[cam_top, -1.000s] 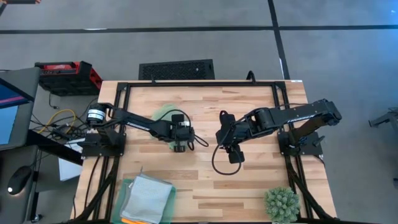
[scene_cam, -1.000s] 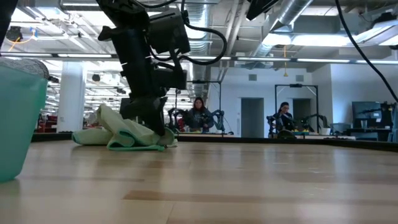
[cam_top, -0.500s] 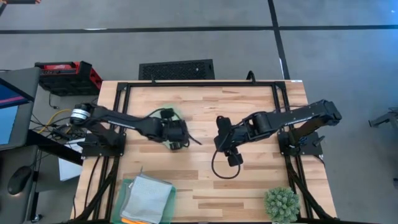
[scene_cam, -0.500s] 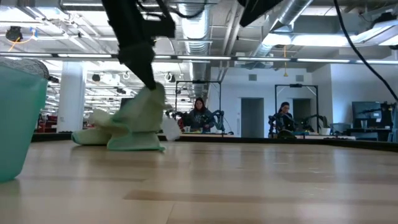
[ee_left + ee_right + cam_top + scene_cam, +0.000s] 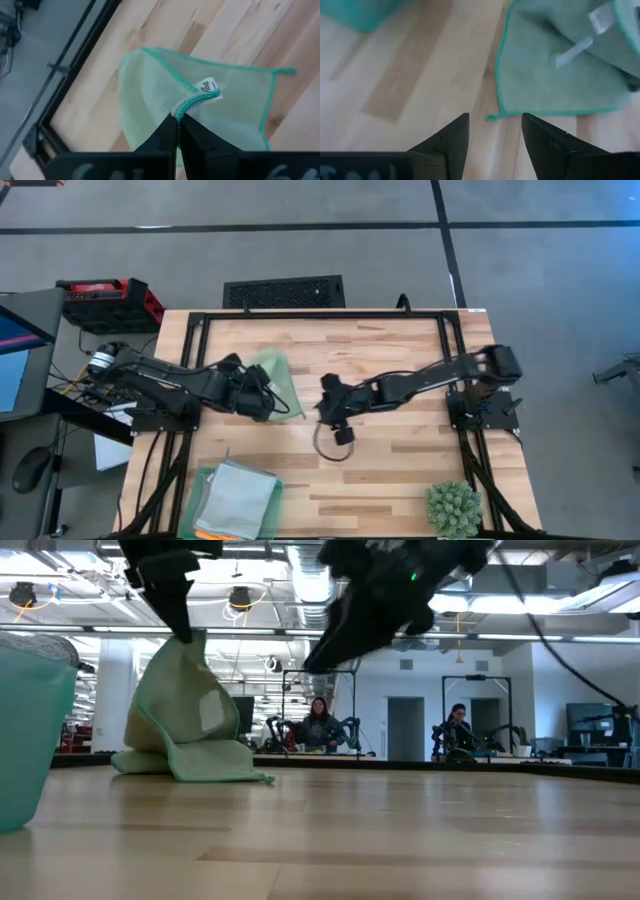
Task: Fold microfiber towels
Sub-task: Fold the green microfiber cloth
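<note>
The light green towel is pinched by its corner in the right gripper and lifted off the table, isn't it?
Not quite: the left gripper pinches the light green towel by its corner, as the left wrist view shows. The right gripper is open, holding nothing.

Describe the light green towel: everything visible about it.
The light green towel is a thin, soft cloth with a darker green stitched hem and a small white tag at the pinched edge. The left gripper is shut on that edge, holding it up, so the cloth hangs in a tent shape with its lower part resting crumpled on the wooden table. The right gripper, open, points at a free corner lying flat.
</note>
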{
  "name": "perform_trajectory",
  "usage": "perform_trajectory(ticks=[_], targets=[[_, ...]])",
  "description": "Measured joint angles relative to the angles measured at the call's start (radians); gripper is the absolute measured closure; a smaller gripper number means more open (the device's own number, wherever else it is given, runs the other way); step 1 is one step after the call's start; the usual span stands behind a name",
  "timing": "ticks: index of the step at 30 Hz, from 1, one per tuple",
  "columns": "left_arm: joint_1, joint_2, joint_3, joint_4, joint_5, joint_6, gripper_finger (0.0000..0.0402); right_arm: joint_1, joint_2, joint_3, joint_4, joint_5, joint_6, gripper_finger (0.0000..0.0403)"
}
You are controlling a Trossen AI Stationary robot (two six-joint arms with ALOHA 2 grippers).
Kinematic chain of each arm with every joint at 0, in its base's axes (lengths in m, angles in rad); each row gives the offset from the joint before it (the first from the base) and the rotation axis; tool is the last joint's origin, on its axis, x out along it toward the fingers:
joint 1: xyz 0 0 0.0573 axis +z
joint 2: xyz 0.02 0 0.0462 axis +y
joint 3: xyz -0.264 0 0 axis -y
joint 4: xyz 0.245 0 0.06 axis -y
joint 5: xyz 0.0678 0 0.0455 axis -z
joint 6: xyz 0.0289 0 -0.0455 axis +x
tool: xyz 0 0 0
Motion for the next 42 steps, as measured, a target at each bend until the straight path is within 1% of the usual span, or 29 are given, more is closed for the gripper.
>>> perform_trajectory(ticks=[3, 8, 9, 18, 21, 26, 32, 34, 38, 42], targets=[[-0.008, 0.001, -0.001, -0.039, 0.0, -0.034, 0.0401, -0.017, 0.076, 0.025, 0.022, -0.009, -0.011, 0.0198], [-0.011, 0.005, -0.003, -0.054, 0.007, -0.06, 0.0401, -0.048, 0.171, 0.076, 0.059, -0.131, -0.01, 0.0198], [-0.011, 0.005, -0.003, -0.055, 0.008, -0.06, 0.0401, -0.053, 0.195, 0.09, 0.095, -0.141, -0.01, 0.0198], [-0.011, 0.005, -0.003, -0.063, 0.032, -0.06, 0.0401, -0.098, 0.335, 0.135, 0.19, -0.134, -0.003, 0.0198], [-0.011, 0.005, -0.003, -0.063, 0.034, -0.06, 0.0401, -0.11, 0.365, 0.151, 0.197, -0.134, -0.003, 0.0198], [-0.011, 0.005, -0.003, -0.064, 0.036, -0.06, 0.0401, -0.126, 0.364, 0.15, 0.183, -0.134, -0.002, 0.0198], [-0.011, 0.005, -0.003, -0.063, 0.043, -0.06, 0.0401, -0.15, 0.368, 0.149, 0.178, -0.134, 0.049, 0.0198], [-0.011, 0.005, -0.003, -0.063, 0.05, -0.06, 0.0401, -0.151, 0.401, 0.153, 0.216, -0.134, 0.05, 0.0198], [-0.011, 0.005, -0.003, -0.061, 0.057, -0.06, 0.0401, -0.147, 0.437, 0.157, 0.234, -0.135, 0.045, 0.0198], [-0.011, 0.005, -0.003, -0.061, 0.057, -0.06, 0.0401, -0.148, 0.438, 0.159, 0.227, -0.137, 0.076, 0.0198]])
